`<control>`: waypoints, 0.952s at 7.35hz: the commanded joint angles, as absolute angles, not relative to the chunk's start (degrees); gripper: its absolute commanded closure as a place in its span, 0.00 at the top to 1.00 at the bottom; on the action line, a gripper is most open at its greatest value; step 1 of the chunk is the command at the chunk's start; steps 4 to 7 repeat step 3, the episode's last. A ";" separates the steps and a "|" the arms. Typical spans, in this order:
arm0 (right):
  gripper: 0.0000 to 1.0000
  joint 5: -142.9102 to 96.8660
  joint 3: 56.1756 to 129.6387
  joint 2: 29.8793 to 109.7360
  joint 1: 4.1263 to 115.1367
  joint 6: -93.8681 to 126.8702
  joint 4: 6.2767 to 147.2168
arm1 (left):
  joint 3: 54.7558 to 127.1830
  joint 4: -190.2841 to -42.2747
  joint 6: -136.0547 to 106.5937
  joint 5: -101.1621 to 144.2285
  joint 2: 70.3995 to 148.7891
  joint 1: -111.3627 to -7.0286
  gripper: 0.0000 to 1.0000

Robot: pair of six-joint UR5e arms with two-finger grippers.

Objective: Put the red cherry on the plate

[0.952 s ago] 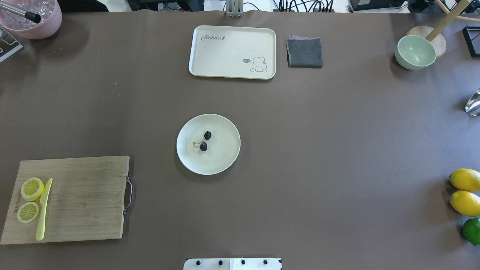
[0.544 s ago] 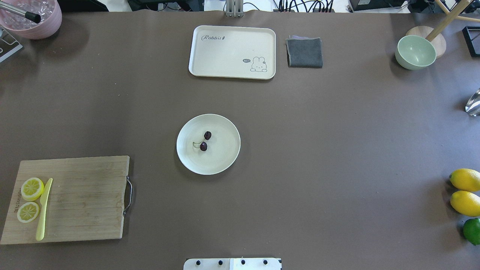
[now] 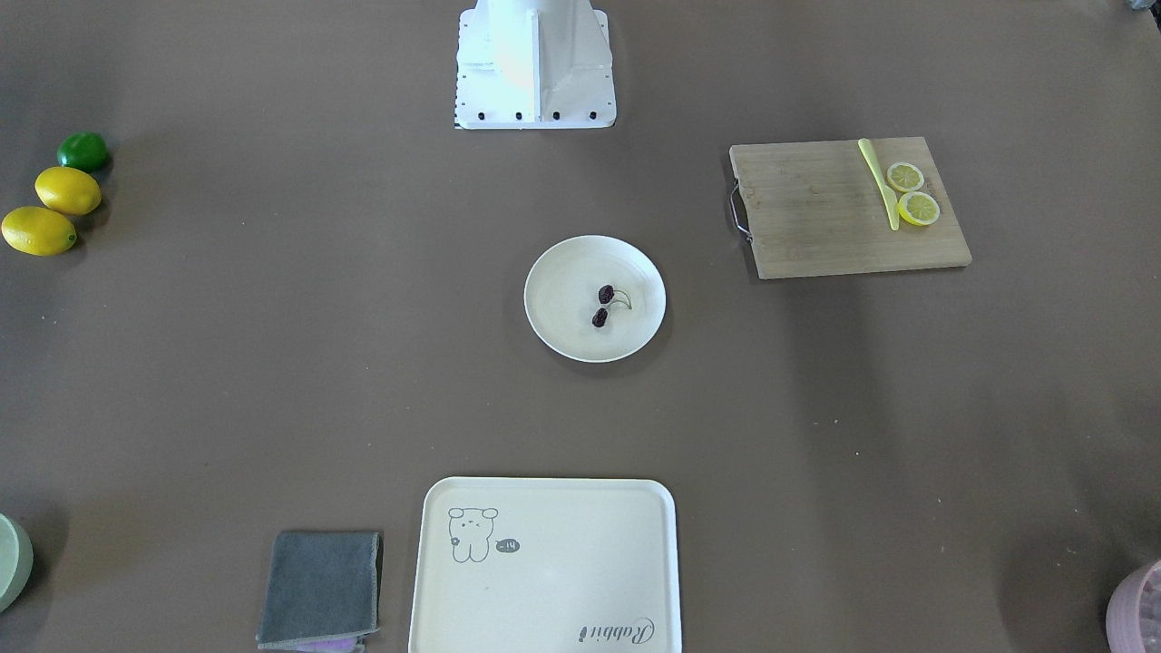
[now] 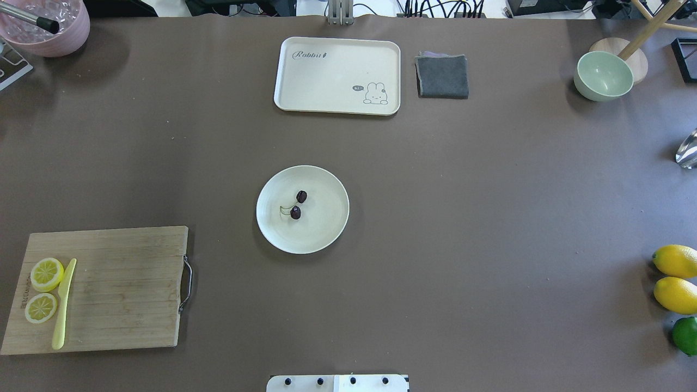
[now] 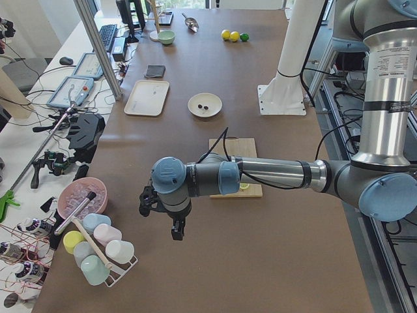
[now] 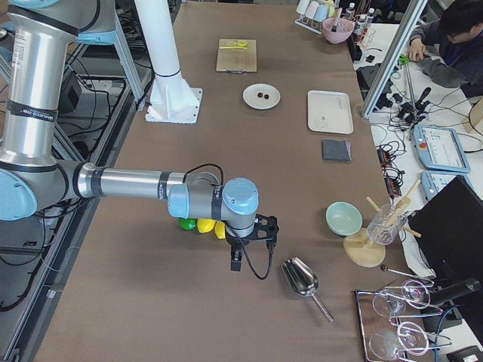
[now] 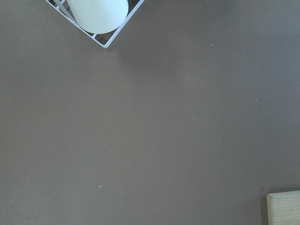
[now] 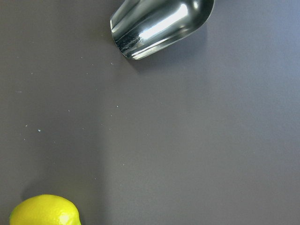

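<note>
My left arm hung over the tabletop's left end, beside what looked like a cup rack; from that side view I could not tell whether its jaws were spread or pressed together. Mid-tabletop, the red cherry lay inside the plate, stems joined. My right arm hung over the right end, near the metal scoop, its jaws equally impossible to judge.

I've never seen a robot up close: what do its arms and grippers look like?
The left arm and right arm are silver metal tubes linked by grey rounded joints with pale blue caps. A thin black cable loops by each wrist. The left gripper and right gripper are small and black.
</note>
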State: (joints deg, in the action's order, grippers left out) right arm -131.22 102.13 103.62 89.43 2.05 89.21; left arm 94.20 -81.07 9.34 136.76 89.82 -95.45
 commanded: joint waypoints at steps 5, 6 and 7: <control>1.00 -131.22 102.13 103.62 89.47 2.02 89.21 | 94.48 -80.86 9.32 136.93 89.82 -95.45 0.98; 1.00 -131.22 102.13 103.62 89.47 2.02 89.21 | 94.48 -80.86 9.32 136.93 89.82 -95.45 0.98; 1.00 -131.22 102.13 103.62 89.47 2.02 89.21 | 94.48 -80.86 9.32 136.93 89.82 -95.45 0.98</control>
